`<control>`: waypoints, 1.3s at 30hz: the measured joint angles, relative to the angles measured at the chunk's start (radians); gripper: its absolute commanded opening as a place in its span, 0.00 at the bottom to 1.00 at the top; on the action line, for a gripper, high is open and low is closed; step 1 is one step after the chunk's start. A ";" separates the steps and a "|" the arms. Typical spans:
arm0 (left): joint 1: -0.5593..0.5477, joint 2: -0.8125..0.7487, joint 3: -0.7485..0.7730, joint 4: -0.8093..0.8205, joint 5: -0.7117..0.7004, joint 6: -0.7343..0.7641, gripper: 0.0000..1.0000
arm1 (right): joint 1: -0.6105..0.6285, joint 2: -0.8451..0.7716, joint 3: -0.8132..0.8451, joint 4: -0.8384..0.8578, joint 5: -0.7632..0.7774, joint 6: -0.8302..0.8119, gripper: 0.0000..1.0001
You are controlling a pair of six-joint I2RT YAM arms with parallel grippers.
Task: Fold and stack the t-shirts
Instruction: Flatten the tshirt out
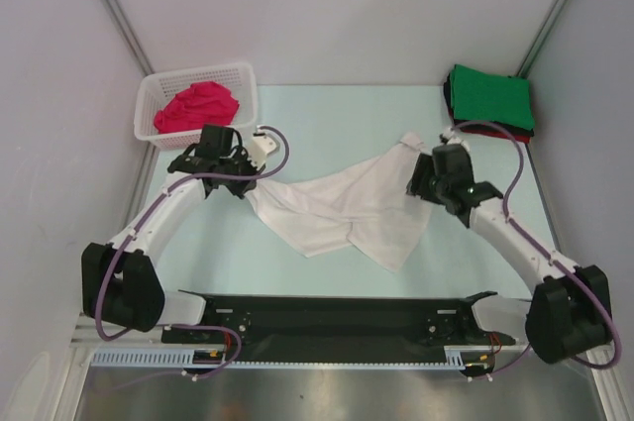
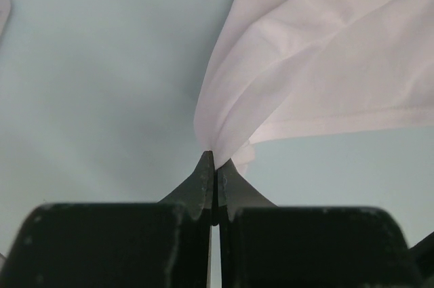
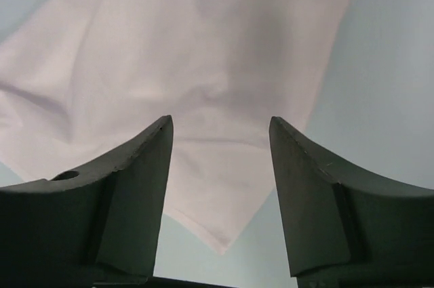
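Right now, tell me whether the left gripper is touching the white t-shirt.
Touching. The left wrist view shows the left gripper pinched shut on a fold of the white t-shirt.

The top view looks steeply down from above and behind the arm bases, far enough back to take in the whole tabletop (image 1: 327, 114) and both arms. The left wrist view sits just behind the left end effector (image 2: 213, 159), looking along its fingers, very near the white t-shirt (image 2: 319, 51). The right wrist view looks past the right end effector (image 3: 220, 122) onto the same shirt from close above. All three share that shirt and the pale tabletop around it.
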State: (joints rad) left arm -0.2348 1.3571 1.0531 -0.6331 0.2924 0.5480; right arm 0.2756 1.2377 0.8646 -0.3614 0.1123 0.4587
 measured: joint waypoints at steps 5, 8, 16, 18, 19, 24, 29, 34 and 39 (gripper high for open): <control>-0.001 -0.047 -0.012 0.002 0.001 -0.010 0.00 | 0.227 -0.130 -0.196 -0.098 0.119 0.145 0.64; -0.001 -0.066 -0.012 0.005 0.005 -0.023 0.00 | 0.250 -0.164 -0.266 -0.142 0.163 0.228 0.64; -0.001 -0.074 -0.026 0.005 0.008 -0.027 0.00 | 0.399 -0.083 -0.337 -0.127 0.182 0.401 0.54; -0.001 -0.078 -0.026 0.004 0.007 -0.028 0.00 | 0.410 -0.057 -0.338 -0.094 0.185 0.422 0.49; -0.001 -0.080 -0.026 0.003 0.008 -0.028 0.00 | 0.413 -0.047 -0.338 -0.076 0.190 0.430 0.36; -0.001 -0.104 -0.026 -0.002 0.007 -0.027 0.00 | 0.415 -0.021 -0.340 -0.029 0.194 0.456 0.00; -0.001 -0.157 -0.023 -0.030 -0.021 -0.026 0.01 | 0.415 -0.122 -0.313 -0.118 0.217 0.446 0.00; -0.001 -0.241 0.039 -0.097 -0.064 -0.021 0.00 | 0.414 -0.375 -0.080 -0.288 0.305 0.394 0.00; -0.001 -0.351 0.152 -0.173 -0.104 -0.011 0.00 | 0.414 -0.579 0.232 -0.371 0.406 0.309 0.00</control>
State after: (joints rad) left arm -0.2356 1.0058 1.2049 -0.8059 0.1886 0.5373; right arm 0.6899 0.6590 1.0969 -0.7322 0.5186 0.7677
